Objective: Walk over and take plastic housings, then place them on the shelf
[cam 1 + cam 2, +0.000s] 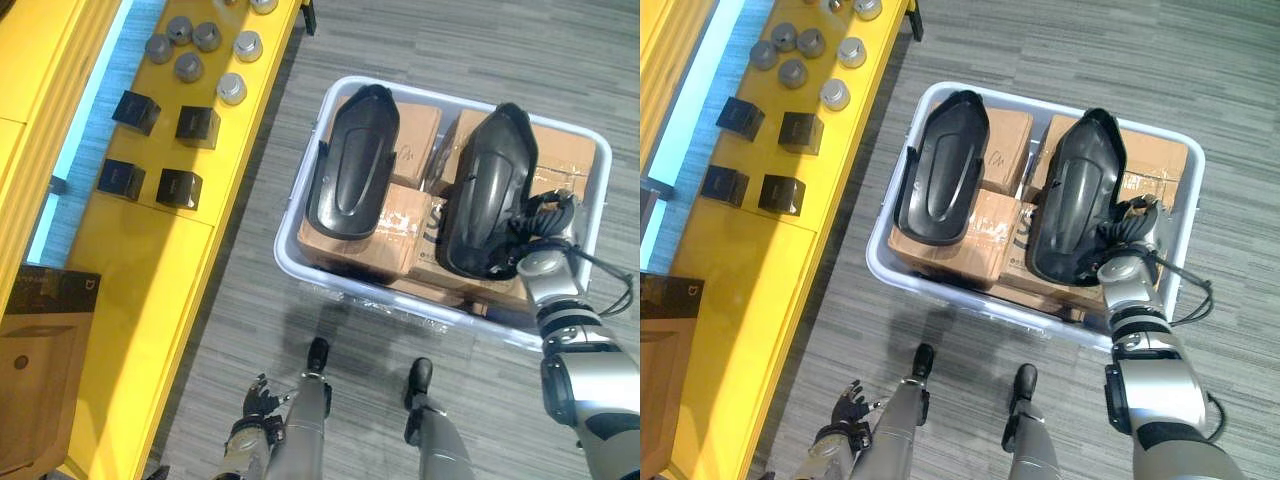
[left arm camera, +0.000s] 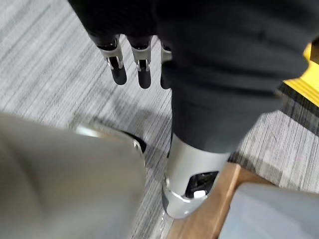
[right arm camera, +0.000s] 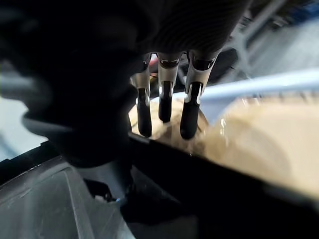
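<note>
Two black plastic housings lie side by side on cardboard boxes inside a pale bin on the floor. One is on the left, the other on the right. My right hand is at the right housing's right edge. In the right wrist view its fingers reach straight past the housing's dark rim on the outside, with the thumb on the inner side. My left hand hangs low by my side, fingers relaxed and holding nothing.
A yellow shelf runs along the left, close to the bin. On it stand several black cubes, several grey cylinders and a brown box with a black lid. Grey floor surrounds the bin.
</note>
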Controlling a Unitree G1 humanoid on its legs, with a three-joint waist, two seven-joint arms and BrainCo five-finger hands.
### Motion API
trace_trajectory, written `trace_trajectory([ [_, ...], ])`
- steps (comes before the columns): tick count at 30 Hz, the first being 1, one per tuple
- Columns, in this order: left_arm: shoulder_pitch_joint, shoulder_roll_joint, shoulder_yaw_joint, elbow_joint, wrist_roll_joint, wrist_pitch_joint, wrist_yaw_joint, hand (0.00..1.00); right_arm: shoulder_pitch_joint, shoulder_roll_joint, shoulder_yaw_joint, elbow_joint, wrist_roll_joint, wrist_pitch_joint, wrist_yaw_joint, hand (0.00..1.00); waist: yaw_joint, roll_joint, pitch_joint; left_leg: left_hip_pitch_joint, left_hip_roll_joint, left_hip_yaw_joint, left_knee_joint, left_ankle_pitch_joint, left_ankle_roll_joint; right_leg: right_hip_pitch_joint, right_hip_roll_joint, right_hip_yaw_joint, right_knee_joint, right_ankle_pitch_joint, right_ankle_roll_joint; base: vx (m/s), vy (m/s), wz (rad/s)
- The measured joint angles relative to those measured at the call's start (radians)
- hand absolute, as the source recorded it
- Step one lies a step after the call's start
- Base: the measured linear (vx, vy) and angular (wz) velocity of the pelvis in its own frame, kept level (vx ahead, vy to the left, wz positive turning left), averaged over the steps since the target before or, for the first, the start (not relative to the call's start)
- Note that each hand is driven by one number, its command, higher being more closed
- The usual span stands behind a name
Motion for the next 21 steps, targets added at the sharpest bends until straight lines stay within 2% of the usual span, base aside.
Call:
trace_trajectory([
  [2, 0.000, 0.000, 0.000, -0.001, 0.000, 0.001, 0.000, 0.00, -0.005, -0.021, 0.054, -0.009, -0.020, 0.000, 0.005, 1.00, -0.005, 0.000, 0.000, 0.001, 0.002, 0.001, -0.019, 0.014, -0.005, -0.006, 0.000, -0.001, -0.001, 0.000, 0.000, -0.03, -0.040, 0.01],
  [7, -0.001, -0.005, 0.000, 0.000, 0.001, 0.010, 0.000, 0.00, 0.019, -0.020, 0.061, -0.027, -0.078, 0.001, 0.011, 1.00, -0.010, -0.002, -0.001, 0.051, 0.010, 0.006, -0.077, 0.045, -0.018, 0.012, 0.003, -0.001, -0.004, 0.001, -0.003, 0.03, -0.061, 0.01],
  [12, 0.009, -0.014, -0.060, -0.023, 0.002, 0.013, -0.001, 0.00, 0.094, 0.038, 0.038, -0.041, -0.126, 0.002, 0.068, 1.00, -0.031, -0.001, -0.001, 0.164, 0.011, 0.006, -0.132, 0.054, -0.018, 0.120, 0.002, -0.008, -0.046, 0.001, -0.003, 0.04, -0.024, 0.04],
  [14, 0.053, -0.016, -0.088, -0.139, 0.002, 0.015, -0.004, 0.00, 0.149, 0.075, 0.004, -0.044, -0.153, 0.013, 0.105, 1.00, -0.044, -0.002, -0.002, 0.211, 0.006, 0.001, -0.150, 0.056, -0.015, 0.177, -0.002, -0.022, -0.069, 0.001, -0.003, 0.03, 0.018, 0.16],
  [16, 0.093, -0.006, -0.087, -0.254, 0.002, 0.015, -0.007, 0.00, 0.183, 0.092, 0.001, -0.048, -0.172, 0.022, 0.110, 1.00, -0.052, -0.002, -0.002, 0.242, 0.002, -0.004, -0.166, 0.060, -0.013, 0.212, -0.006, -0.028, -0.083, 0.001, -0.003, 0.02, 0.015, 0.15],
  [19, 0.181, 0.044, -0.075, -0.544, 0.003, 0.018, -0.022, 0.00, 0.253, 0.100, 0.000, -0.141, -0.205, 0.023, 0.115, 1.00, -0.075, -0.002, -0.002, 0.328, -0.009, -0.007, -0.217, 0.078, -0.007, 0.292, -0.018, -0.037, -0.109, 0.001, -0.002, 0.02, 0.011, 0.15],
  [20, 0.210, 0.071, -0.067, -0.677, 0.005, 0.019, -0.024, 0.00, 0.290, 0.101, 0.000, -0.193, -0.232, 0.023, 0.117, 1.00, -0.091, -0.003, -0.019, 0.366, -0.014, -0.016, -0.241, 0.084, -0.006, 0.336, -0.023, -0.054, -0.127, 0.000, 0.000, 0.02, 0.003, 0.24],
  [21, 0.220, 0.081, -0.061, -0.744, 0.017, 0.022, -0.024, 0.00, 0.312, 0.101, 0.000, -0.216, -0.245, 0.023, 0.120, 1.00, -0.091, -0.005, -0.044, 0.377, -0.015, -0.019, -0.254, 0.087, -0.006, 0.348, -0.024, -0.058, -0.137, 0.000, 0.000, 0.02, 0.001, 0.21],
])
